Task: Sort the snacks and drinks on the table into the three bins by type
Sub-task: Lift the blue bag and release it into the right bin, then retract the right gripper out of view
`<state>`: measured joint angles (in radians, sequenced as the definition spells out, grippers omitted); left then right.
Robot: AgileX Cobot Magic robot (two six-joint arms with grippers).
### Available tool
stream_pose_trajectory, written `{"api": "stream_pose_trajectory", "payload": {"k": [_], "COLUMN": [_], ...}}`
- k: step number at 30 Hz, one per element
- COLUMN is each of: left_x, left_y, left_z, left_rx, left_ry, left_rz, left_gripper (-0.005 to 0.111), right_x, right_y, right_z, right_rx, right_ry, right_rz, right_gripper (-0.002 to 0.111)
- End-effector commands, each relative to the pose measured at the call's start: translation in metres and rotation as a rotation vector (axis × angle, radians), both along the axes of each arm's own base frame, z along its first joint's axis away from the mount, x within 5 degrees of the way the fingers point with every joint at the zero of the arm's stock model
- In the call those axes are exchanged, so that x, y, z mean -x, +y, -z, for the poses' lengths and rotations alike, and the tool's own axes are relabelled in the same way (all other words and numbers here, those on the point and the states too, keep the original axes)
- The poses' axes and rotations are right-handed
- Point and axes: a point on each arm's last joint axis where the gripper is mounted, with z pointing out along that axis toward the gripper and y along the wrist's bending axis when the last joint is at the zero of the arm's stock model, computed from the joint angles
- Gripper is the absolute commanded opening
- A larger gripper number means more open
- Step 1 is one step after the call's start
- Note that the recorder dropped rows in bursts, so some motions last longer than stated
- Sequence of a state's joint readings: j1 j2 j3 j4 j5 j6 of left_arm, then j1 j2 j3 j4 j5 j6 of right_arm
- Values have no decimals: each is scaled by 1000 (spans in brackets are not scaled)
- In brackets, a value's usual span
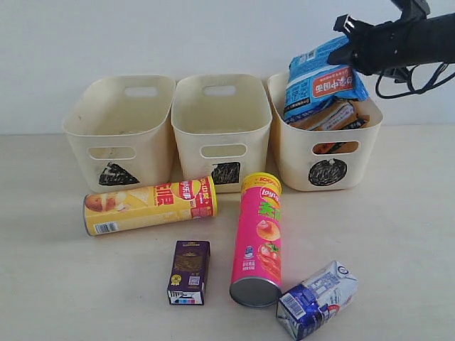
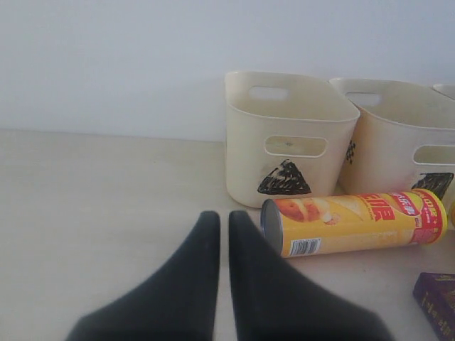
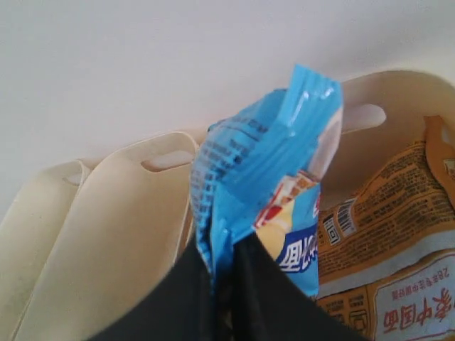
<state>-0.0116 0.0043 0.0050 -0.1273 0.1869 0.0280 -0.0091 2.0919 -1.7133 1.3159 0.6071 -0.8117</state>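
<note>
My right gripper (image 1: 340, 57) (image 3: 224, 245) is shut on a blue-white foil packet (image 1: 320, 82) (image 3: 263, 170), which hangs over the circle bin (image 1: 327, 153). An orange-yellow packet (image 1: 334, 117) (image 3: 384, 220) lies in that bin. The triangle bin (image 1: 121, 131) (image 2: 284, 135) and square bin (image 1: 222, 128) show nothing inside. On the table (image 1: 57, 284) lie the yellow chip tube (image 1: 149, 206) (image 2: 355, 220), pink tube (image 1: 259, 238), purple carton (image 1: 189, 272) and blue-white carton (image 1: 318, 298). My left gripper (image 2: 224, 220) is shut on nothing, well above the table, with the yellow tube's metal end ahead and below.
The three bins stand side by side against a white wall at the back. The right arm's black cable (image 1: 409, 78) loops down beside the circle bin. Bare table lies left of the yellow tube and right of the pink tube.
</note>
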Motion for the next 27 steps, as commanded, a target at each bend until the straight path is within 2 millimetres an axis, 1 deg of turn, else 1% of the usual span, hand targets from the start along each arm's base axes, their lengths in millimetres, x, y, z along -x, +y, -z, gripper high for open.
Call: {"api": "stream_pose_trajectory", "payload": {"k": [1, 4, 6, 7, 9, 10, 12, 13, 14, 15, 17, 21, 25, 26, 27], "left_x": [0, 0, 0, 0, 0, 0, 0, 0, 0, 0, 0, 0, 0, 0, 0], "left_y": [0, 0, 0, 0, 0, 0, 0, 0, 0, 0, 0, 0, 0, 0, 0], "left_z": [-2, -2, -2, -2, -2, -2, -2, -2, -2, -2, -2, -2, -2, -2, -2], "left_rx": [16, 16, 16, 16, 16, 16, 16, 16, 16, 16, 16, 16, 16, 16, 16], "left_ry": [-15, -15, -15, -15, -15, -15, -15, -15, -15, -15, -15, -15, -15, -15, -15], "left_rz": [-2, -2, -2, -2, -2, -2, -2, -2, -2, -2, -2, -2, -2, -2, -2], "left_gripper": [4, 4, 4, 4, 4, 4, 4, 4, 4, 4, 4, 4, 4, 4, 4], "right_x": [-7, -9, -10, -10, -10, -10, -9, -9, -9, -8, -6, 2, 14, 18, 20], "right_y": [3, 4, 4, 4, 4, 5, 5, 5, 5, 5, 2, -8, -22, -25, -27], "right_z": [3, 9, 11, 11, 14, 15, 15, 15, 15, 15, 12, -3, -24, -28, -29], "right_rx": [16, 41, 42, 42, 40, 38, 41, 48, 60, 86, 150, 229, 283, 299, 312], "right_ry": [-16, -10, -7, -7, 0, 4, 6, 6, 4, 1, 1, 0, -13, -7, -1], "right_rz": [28, 34, 36, 36, 31, 23, 12, 10, 6, 0, -7, -1, -30, -51, -66], "right_gripper": [0, 1, 5, 10, 27, 38, 65, 77, 84, 87, 84, 65, 33, 21, 12]}}
